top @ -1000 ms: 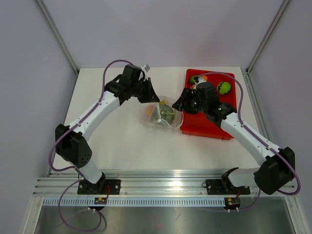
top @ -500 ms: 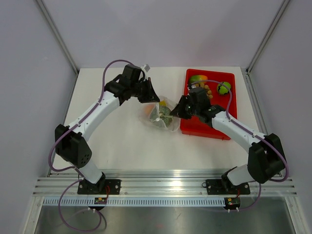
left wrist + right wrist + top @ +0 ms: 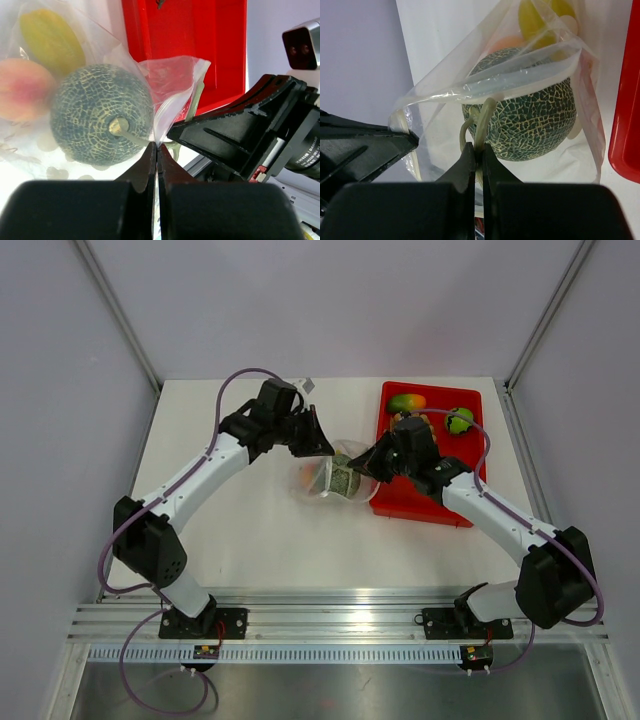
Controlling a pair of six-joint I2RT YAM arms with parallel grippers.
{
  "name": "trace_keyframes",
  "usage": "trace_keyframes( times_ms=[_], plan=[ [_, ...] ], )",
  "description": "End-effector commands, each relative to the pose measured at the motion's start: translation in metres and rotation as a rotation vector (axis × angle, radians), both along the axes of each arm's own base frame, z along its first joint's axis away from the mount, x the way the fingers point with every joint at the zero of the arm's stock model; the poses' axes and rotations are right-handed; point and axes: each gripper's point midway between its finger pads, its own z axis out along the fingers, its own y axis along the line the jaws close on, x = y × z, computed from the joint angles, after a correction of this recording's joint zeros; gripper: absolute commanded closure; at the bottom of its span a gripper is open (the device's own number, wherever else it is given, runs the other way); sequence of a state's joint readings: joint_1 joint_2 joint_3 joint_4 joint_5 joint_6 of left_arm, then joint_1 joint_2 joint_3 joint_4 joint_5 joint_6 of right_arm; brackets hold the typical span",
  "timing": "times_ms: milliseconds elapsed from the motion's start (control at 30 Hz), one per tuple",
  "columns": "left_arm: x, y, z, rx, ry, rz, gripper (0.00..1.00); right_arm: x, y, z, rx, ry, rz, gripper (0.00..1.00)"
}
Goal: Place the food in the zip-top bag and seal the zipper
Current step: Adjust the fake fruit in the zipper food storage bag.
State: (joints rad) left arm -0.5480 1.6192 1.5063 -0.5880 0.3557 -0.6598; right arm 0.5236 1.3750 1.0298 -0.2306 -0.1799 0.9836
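The clear zip-top bag (image 3: 312, 483) lies just left of the red tray (image 3: 432, 502). It holds the netted melon (image 3: 344, 480), an orange-peach fruit (image 3: 22, 90) and a yellow piece (image 3: 50, 42). My left gripper (image 3: 327, 450) is shut on the bag's mouth edge (image 3: 170, 75), with the plastic pinched between the jaws (image 3: 157, 146). My right gripper (image 3: 358, 466) is shut on the melon's pale curly stem (image 3: 485, 117), which pokes out below the zipper (image 3: 510, 80). Both grippers meet at the bag's mouth, a finger's width apart.
A red-green mango (image 3: 406, 402) and a small green watermelon (image 3: 459, 421) lie at the tray's far end. The tray's near wall stands right beside the bag (image 3: 440, 115). White table stretches to the left and front of the bag.
My right gripper moved slightly down at the bag's mouth and closed on the melon's stem. The left gripper shifted slightly right, still holding the bag.
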Motion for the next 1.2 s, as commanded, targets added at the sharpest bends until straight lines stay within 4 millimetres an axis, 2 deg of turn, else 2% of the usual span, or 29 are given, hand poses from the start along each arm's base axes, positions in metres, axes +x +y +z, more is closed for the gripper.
trace_keyframes(
  times_ms=[0, 233, 433, 633, 733, 833, 1000, 1033, 1100, 1167],
  plan=[
    [0.000, -0.009, 0.019, -0.055, -0.056, -0.016, 1.00, 0.001, -0.002, 0.019, 0.099, 0.042, -0.108, 1.00],
    [-0.001, -0.016, 0.010, -0.059, -0.040, -0.019, 1.00, -0.002, -0.001, 0.022, 0.167, 0.136, -0.177, 1.00],
    [-0.001, -0.018, 0.011, -0.061, -0.040, -0.018, 1.00, -0.011, 0.008, 0.010, 0.262, 0.250, -0.189, 1.00],
    [-0.001, -0.020, 0.012, -0.061, -0.041, -0.020, 1.00, -0.013, 0.004, 0.003, 0.271, 0.263, -0.220, 1.00],
    [-0.003, -0.022, 0.013, -0.071, -0.038, -0.029, 1.00, -0.007, 0.000, 0.000, 0.246, 0.243, -0.241, 1.00],
    [-0.008, -0.027, 0.021, -0.094, -0.047, -0.057, 1.00, 0.001, -0.004, -0.015, 0.182, 0.235, -0.266, 1.00],
    [-0.017, -0.031, 0.035, -0.093, -0.071, -0.103, 1.00, 0.030, -0.013, -0.017, 0.099, 0.124, -0.333, 1.00],
    [-0.020, -0.032, 0.038, -0.097, -0.072, -0.114, 1.00, 0.041, -0.016, -0.017, 0.062, 0.103, -0.362, 1.00],
    [-0.020, -0.033, 0.043, -0.106, -0.080, -0.119, 1.00, 0.045, -0.016, -0.025, -0.005, 0.098, -0.340, 1.00],
    [-0.020, -0.033, 0.050, -0.114, -0.094, -0.120, 1.00, 0.049, -0.008, -0.026, -0.031, 0.099, -0.297, 1.00]
  ],
)
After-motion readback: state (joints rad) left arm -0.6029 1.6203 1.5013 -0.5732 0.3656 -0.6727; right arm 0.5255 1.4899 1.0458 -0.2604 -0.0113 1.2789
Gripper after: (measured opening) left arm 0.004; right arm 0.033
